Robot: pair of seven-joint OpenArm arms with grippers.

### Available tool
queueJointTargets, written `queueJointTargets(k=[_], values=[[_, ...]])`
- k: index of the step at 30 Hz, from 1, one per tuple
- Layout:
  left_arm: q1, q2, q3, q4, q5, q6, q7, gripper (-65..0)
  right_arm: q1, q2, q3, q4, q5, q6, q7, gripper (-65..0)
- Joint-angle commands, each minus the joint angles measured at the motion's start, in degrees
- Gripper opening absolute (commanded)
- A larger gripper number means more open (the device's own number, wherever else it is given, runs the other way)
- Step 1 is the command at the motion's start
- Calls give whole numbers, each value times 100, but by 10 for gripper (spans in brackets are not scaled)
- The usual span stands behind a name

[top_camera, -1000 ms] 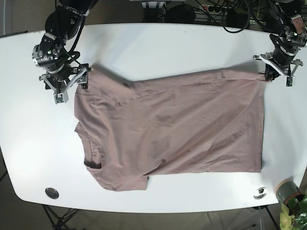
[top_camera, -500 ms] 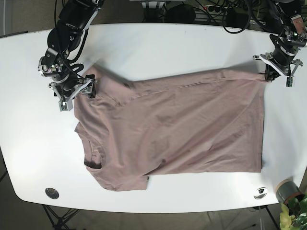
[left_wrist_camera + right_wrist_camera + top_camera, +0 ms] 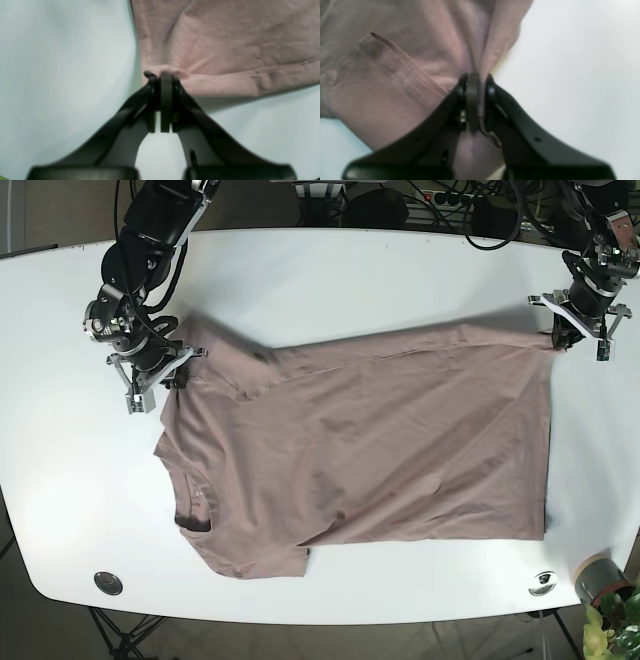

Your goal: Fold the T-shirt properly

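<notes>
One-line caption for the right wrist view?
Right end effector shut on a pinched fold of the pink T-shirt above the white table.

No writing, label, brand mark or number can be read anywhere here, neither on the shirt (image 3: pixel 370 440) nor on the table (image 3: pixel 330 275).
</notes>
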State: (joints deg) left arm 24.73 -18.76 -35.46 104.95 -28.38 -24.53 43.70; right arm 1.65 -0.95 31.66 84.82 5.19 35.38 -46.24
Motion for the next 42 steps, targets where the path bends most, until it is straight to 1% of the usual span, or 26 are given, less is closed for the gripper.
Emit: queueJointTargets(k=[1,12,15,17,20,26,30,31,32,33,34,35,36,38,39,40,42], values=[[-16,-97,-54,121,-94,-12,-129,-650,-125,47,38,270,48,1,30,-631],[160,-80,-71,130,-103,-12,-120,-650,-1532,3,56,1976,101,1,-5,-629],[274,-80,-203,130,-103,-12,-120,-650,-1892,-129,74,2266,101,1,-5,-629],[353,-18,-326,112,-103,-12,-120,-650,-2086,-235,232,2477,101,1,-5,-629],[450,140,-484,121,-94,-39,-120,-650,-2314,-410,399,2626,101,36,-5,-629],[687,202,-625,86,-59,-470,-111,-650,-2701,-481,425,2626,101,45,22,-628],[784,193,-590,94,-59,-487,-111,-649,-2701,-481,452,2600,101,45,4,-623],[784,193,-581,94,-59,-487,-111,-622,-2701,-481,452,2600,101,45,4,-618],[775,193,-581,94,-59,-487,-85,-593,-2692,-481,452,2617,101,45,4,-606],[758,193,-581,94,-59,-487,-23,-542,-2675,-481,434,2635,101,36,4,-564],[749,193,-572,94,-59,-487,38,-507,-2666,-481,434,2635,101,27,4,-528],[740,193,-572,94,-59,-478,126,-460,-2657,-481,425,2635,101,27,4,-471],[679,193,-564,112,-59,-478,232,-401,-2649,-481,425,2635,101,18,4,-393],[555,193,-564,121,-59,-478,364,-339,-2649,-481,425,2644,101,10,4,-296],[450,184,-564,121,-59,-478,469,-296,-2649,-481,416,2679,101,36,13,-224],[371,184,-590,121,-59,-487,548,-276,-2622,-472,416,2714,101,36,30,-181],[274,175,-608,121,-67,-514,680,-274,-2561,-472,416,2758,101,45,30,-141]])
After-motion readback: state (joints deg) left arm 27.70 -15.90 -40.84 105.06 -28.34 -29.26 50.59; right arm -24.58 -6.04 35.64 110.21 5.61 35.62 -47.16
